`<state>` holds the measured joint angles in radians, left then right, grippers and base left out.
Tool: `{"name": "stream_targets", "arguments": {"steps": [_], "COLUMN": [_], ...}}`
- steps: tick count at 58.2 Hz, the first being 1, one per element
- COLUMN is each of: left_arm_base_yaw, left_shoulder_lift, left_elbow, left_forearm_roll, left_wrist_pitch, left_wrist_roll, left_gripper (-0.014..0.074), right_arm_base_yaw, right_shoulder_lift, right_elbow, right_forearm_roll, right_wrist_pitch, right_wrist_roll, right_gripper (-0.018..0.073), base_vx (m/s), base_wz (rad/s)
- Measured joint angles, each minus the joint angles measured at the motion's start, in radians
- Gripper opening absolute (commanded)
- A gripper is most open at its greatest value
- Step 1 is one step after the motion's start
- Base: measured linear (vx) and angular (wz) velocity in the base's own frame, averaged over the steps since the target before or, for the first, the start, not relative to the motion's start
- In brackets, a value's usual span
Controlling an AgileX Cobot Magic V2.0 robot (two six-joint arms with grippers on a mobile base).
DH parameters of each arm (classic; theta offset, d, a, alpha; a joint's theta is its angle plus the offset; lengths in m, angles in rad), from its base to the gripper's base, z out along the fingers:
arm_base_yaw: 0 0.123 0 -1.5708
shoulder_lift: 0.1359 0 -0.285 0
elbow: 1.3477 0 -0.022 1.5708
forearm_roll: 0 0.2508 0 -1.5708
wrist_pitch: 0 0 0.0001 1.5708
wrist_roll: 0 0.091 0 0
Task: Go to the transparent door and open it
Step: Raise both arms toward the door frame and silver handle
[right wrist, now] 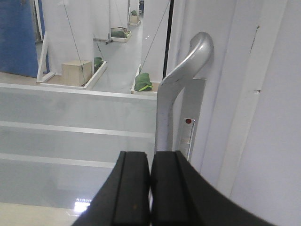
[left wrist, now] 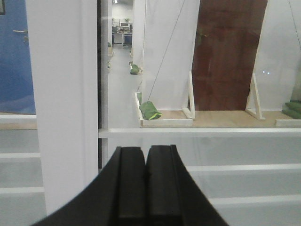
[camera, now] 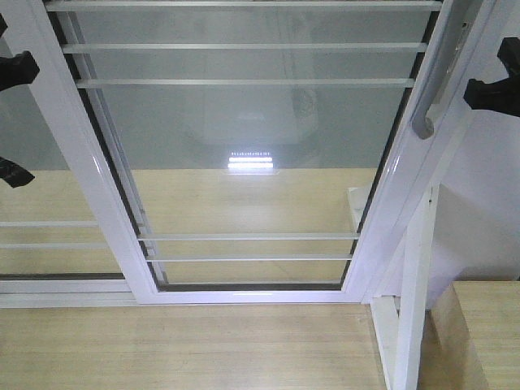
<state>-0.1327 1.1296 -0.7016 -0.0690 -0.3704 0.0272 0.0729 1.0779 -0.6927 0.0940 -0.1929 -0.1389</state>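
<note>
Glass in a white frame fills the front-facing view: the transparent door stands directly ahead of the base, and its thin white bars run crosswise. We note the pull handle on the right-hand stile, with its long axis running up that stile. A black part of the right arm sits just beside that stile. The left arm shows at the opposite edge, well apart from the handle. We cannot tell the state of either end effector from this view.

Left wrist view: the left end effector has its fingers pressed together with nothing between them. It faces a broad white frame stile and the glass beside it. No handle appears here.

Right wrist view: the right end effector is likewise pressed together and empty. The pull handle rises straight ahead of it and slightly to its right, upright, curving into the stile at the top. The two are near but not touching.

We judge the right arm the nearer by far. The coming move calls for its fingers to spread and close across the upright bar.
</note>
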Motion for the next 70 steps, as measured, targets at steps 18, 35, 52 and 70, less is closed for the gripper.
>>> {"name": "stream_targets", "arguments": {"steps": [18, 35, 52, 70], "left_arm_base_yaw": [0.000, 0.000, 0.000, 0.000], "left_shoulder_lift": [0.000, 0.011, 0.029, 0.029], "left_elbow": [-0.004, -0.004, -0.004, -0.004], "left_forearm_roll": [0.115, 0.060, 0.047, 0.047], "left_wrist_pitch": [0.052, 0.084, 0.087, 0.113], "left_wrist_roll": [0.000, 0.000, 0.000, 0.000], "left_gripper": [0.0441, 0.0577, 0.0577, 0.0577], "right_arm_base_yaw": [0.000, 0.000, -0.002, -0.002], "right_shoulder_lift": [0.000, 0.049, 0.298, 0.608], "right_elbow": [0.000, 0.000, -0.007, -0.136], "right_forearm_roll": [0.000, 0.002, 0.013, 0.064], "right_wrist_pitch": [-0.007, -0.077, -0.366, -0.502], "right_wrist_roll": [0.000, 0.000, 0.000, 0.003], "right_gripper": [0.0583, 0.0585, 0.0585, 0.0585], "base_vx": [0.00, 0.00, 0.00, 0.00], "base_wz": [0.00, 0.00, 0.00, 0.00]}}
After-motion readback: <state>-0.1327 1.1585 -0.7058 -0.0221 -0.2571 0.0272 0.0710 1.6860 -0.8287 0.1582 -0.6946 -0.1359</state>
